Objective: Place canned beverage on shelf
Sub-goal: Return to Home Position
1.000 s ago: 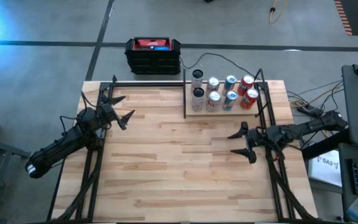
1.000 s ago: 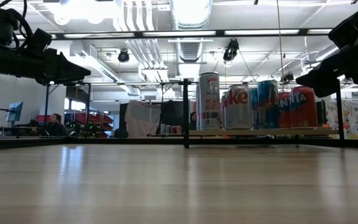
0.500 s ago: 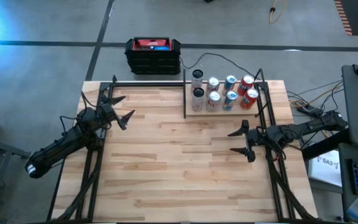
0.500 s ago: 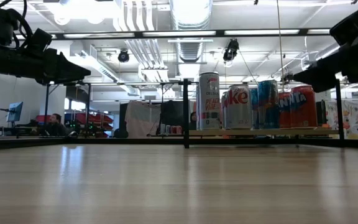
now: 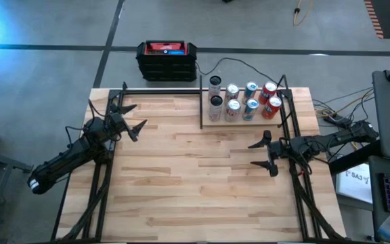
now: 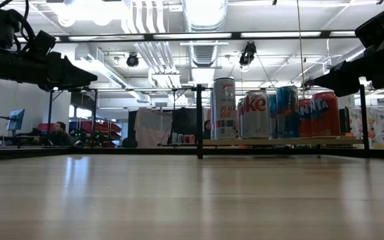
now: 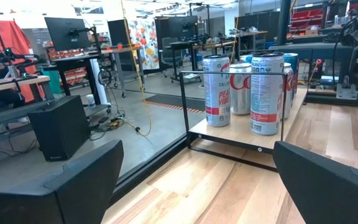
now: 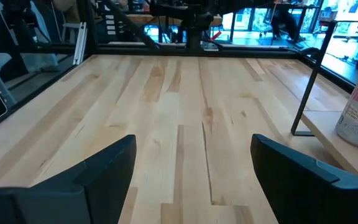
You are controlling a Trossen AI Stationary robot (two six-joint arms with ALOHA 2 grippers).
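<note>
Hardly anything has changed: the right gripper [image 5: 252,155] has only levelled a touch. Its fingers are spread wide and empty, and it hangs clear in front of the right half of the shelf [image 5: 208,121], pointing across the tabletop [image 5: 181,190]. The left gripper [image 5: 139,115], also wide and empty, waits well off the shelf's left end, aimed toward it. The shelf lies lengthwise along the tabletop's far edge, and on it eight cans [image 5: 251,106] stand upright in two rows of four, long axes vertical, tops up.

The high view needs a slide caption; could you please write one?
Eight cans in two rows on the shelf; left gripper and right gripper open and empty.
</note>
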